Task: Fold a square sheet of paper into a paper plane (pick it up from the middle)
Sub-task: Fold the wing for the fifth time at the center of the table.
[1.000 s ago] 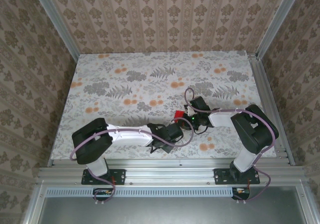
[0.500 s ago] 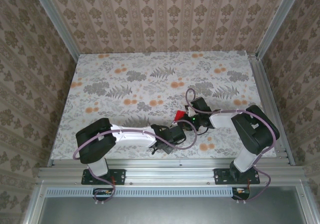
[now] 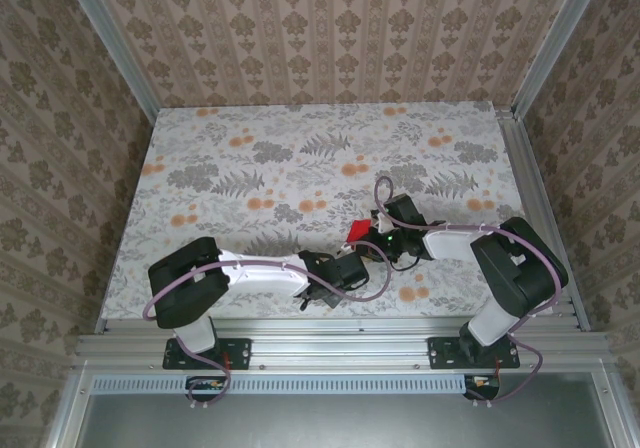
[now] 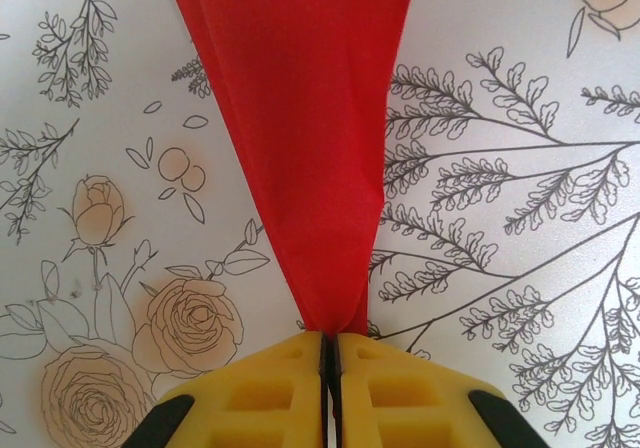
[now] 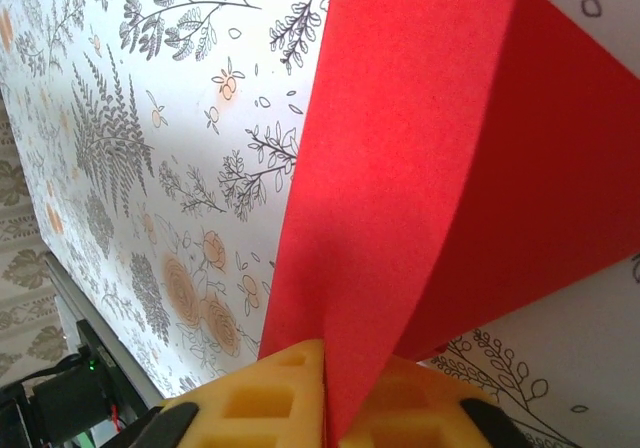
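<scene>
The left arm (image 3: 250, 266) lies low along the near edge of the table (image 3: 250, 158), reaching to the right. The left gripper (image 4: 328, 346) is clenched: its two yellow pads (image 4: 260, 393) are pressed together, with only a thin line between them, and they pinch the narrow point of the red paper (image 4: 300, 118). From this point the paper grows wider as it goes away from the pads, like a long triangle, and its wide end passes out of the left wrist picture at the top.

From above, the paper (image 3: 357, 231) is a small red patch a little right of the middle of the table, on the near half, between the two wrists. Most of it is covered by them. I cannot tell whether it touches the flowered table cover or hangs just above it.

The right gripper (image 5: 325, 353) is also clenched on the paper (image 5: 400, 168). Its yellow pads (image 5: 270, 393) hold a folded edge, and two red layers spread out from there: a brighter one on the left and a darker one behind it on the right.

The right arm (image 3: 510, 268) stands at the near right corner and bends to the left, towards the paper.
</scene>
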Controlling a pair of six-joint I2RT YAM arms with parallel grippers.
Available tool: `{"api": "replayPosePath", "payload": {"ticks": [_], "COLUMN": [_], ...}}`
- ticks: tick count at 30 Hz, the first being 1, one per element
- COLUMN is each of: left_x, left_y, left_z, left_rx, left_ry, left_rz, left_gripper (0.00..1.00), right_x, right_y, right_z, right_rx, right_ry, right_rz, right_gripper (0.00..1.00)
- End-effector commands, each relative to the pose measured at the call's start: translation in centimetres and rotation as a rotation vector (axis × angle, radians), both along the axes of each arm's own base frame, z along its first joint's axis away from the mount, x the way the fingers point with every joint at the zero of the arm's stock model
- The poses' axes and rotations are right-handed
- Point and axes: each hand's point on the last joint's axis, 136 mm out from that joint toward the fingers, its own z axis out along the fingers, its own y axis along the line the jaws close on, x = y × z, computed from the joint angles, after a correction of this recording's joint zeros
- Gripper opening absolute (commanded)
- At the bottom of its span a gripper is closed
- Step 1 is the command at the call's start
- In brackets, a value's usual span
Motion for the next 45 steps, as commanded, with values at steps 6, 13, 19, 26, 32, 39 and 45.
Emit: {"api": "replayPosePath", "payload": {"ticks": [6,13,19,26,32,39,45], "left_x": [-0.7,-1.0,-1.0,-1.1,-1.3,-1.2,-1.1], "left_y": [2.7,2.8,2.9,3.1,3.1,3.3,3.2], "left_z": [-1.5,-1.7,-2.0,-2.3,-2.8,-3.3,-3.0], "left_rx": [0.109,0.114,0.123,0.132,0.125,0.127,0.109], "left_ry": [0.027,0.035,0.037,0.045,0.071,0.084,0.077], "left_rz": [-0.052,-0.079,-0.091,-0.101,-0.099,-0.086,-0.086], "left_gripper": [0.11,0.11,0.11,0.12,0.12,0.11,0.11], "right_x": [0.5,0.8,1.1,0.7,0.5,-1.6,-3.9], "right_y": [0.1,0.2,-0.2,-1.2,-1.1,-2.5,-2.9], "right_z": [0.2,-0.9,-2.1,-3.2,-1.2,1.8,4.4], "right_rx": [-0.019,-0.056,-0.096,-0.166,-0.139,-0.137,-0.046], "right_ry": [-0.006,0.021,0.039,0.055,0.020,-0.004,-0.004], "right_rz": [0.028,0.054,0.058,0.061,0.059,0.059,0.042], "right_gripper": [0.02,0.02,0.02,0.03,0.16,0.29,0.23]}}
